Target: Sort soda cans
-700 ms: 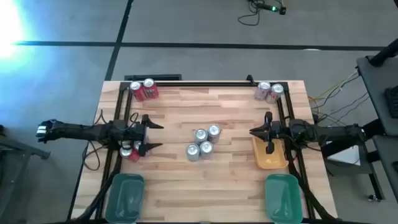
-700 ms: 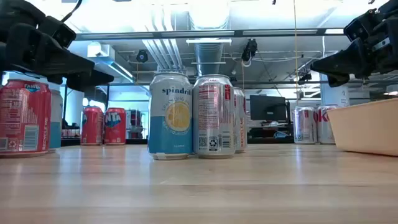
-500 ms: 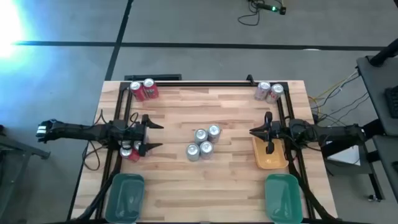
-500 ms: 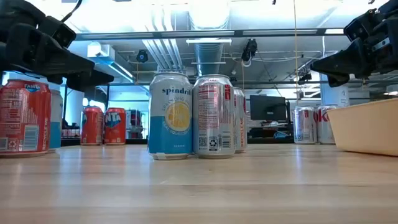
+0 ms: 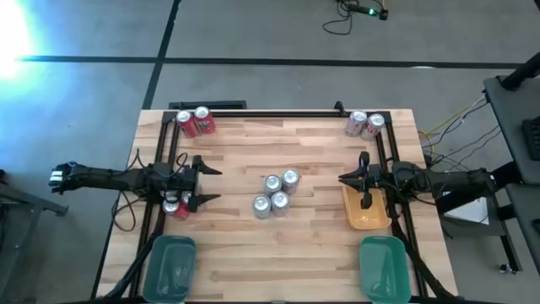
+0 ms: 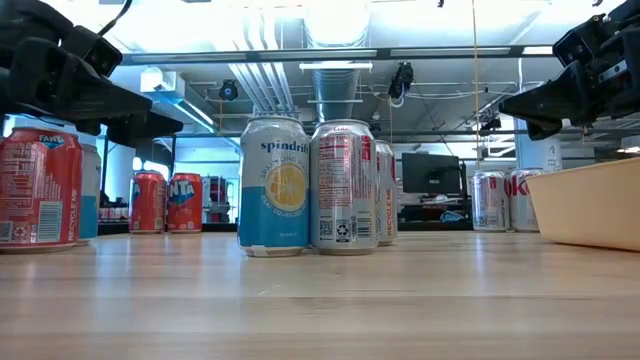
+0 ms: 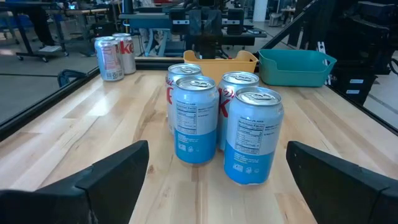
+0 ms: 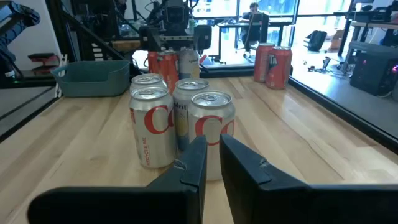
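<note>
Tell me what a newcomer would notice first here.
A tight cluster of four soda cans stands mid-table, between the left gripper, open, and the right gripper, nearly shut above an orange tray. Two red cans sit at the far left corner.

Four cans (image 5: 276, 193) stand clustered mid-bench (image 5: 253, 253), silver tops up. The left gripper (image 5: 209, 184) sits at the left edge, fingers spread wide, pointing toward that cluster, with two red cans (image 5: 175, 205) just beside it. The right gripper (image 5: 344, 178) faces in from the right, fingers nearly together, above the orange tray (image 5: 366, 216). Two red cans sit at the far left corner (image 5: 194, 122), two pale ones at the far right corner (image 5: 365, 124). A green tray (image 5: 170, 267) occupies the near left corner, another the near right (image 5: 384, 267).
</note>
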